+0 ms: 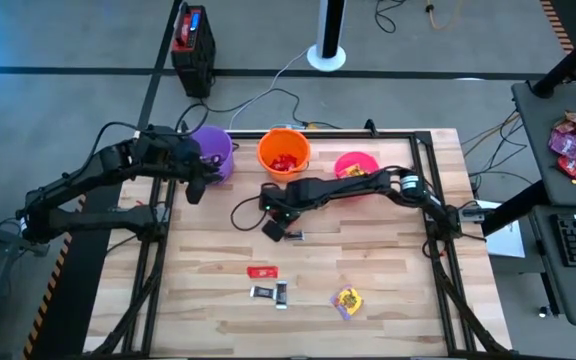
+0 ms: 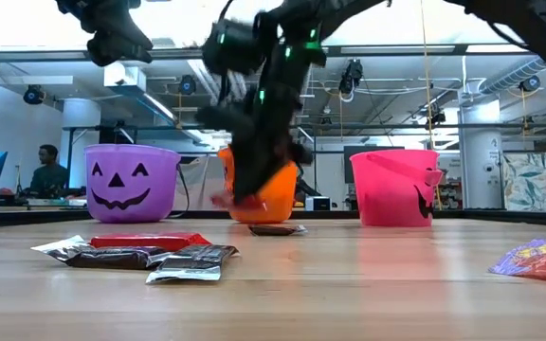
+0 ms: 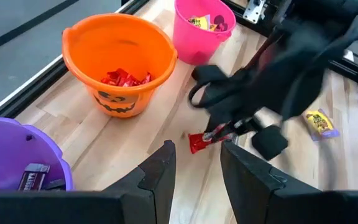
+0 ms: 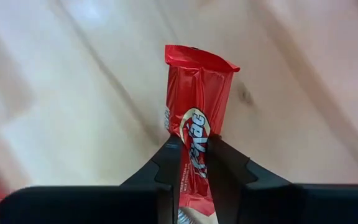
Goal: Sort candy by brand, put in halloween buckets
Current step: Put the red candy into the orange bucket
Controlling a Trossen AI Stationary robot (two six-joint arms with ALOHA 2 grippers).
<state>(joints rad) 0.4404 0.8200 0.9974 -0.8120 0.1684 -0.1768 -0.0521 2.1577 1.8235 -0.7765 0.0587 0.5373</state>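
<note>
Now right pincer point(image 4: 192, 163) on red bar point(image 4: 196, 112)

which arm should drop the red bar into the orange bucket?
Right. The right gripper is shut on the red bar, just short of the orange bucket that holds red bars. The left gripper is empty, by the purple bucket.

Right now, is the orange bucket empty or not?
Not empty: the orange bucket stands upright, with red candy bars inside.

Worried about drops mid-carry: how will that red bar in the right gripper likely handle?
The red bar sticks straight out from the right gripper, so probably fairly stiff. Its wrapper looks glossy and possibly slippery. Small, so likely light.
</note>
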